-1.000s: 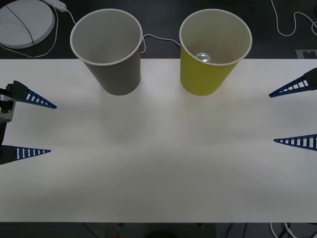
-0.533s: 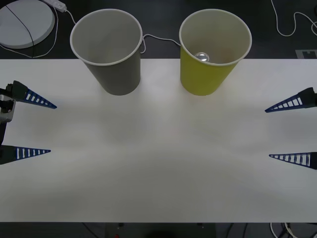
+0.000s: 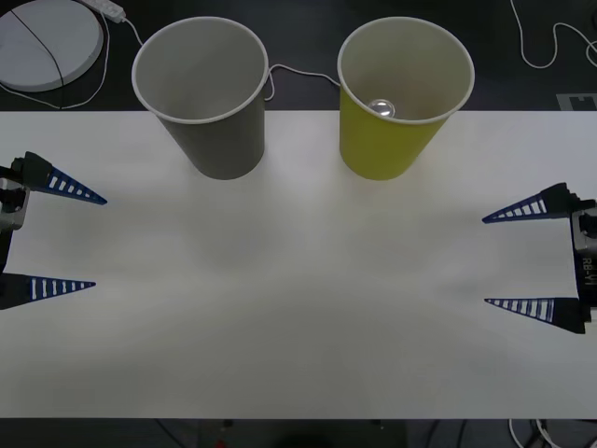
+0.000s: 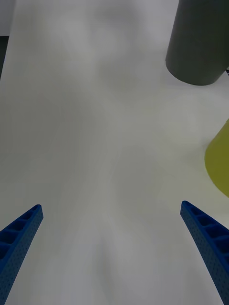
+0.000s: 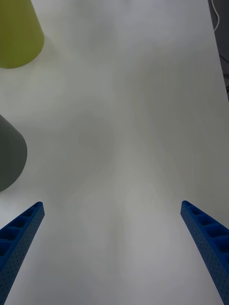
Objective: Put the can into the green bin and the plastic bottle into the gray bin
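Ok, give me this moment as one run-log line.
can: inside green bin | gray bin: upright, beside it | left gripper: open, table's left edge | right gripper: open, right edge

The left gripper (image 5: pixel 112 238) has its blue fingers (image 5: pixel 21 228) spread wide over the white table (image 5: pixel 133 119); the green bin (image 5: pixel 16 33) and the gray bin (image 5: pixel 9 157) stand apart.

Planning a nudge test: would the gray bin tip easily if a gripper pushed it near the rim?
Probably yes. The gray bin narrows toward its base, so it looks top-heavy. Its inside appears empty, so likely light. The white table looks smooth, so a low push might slide it instead.
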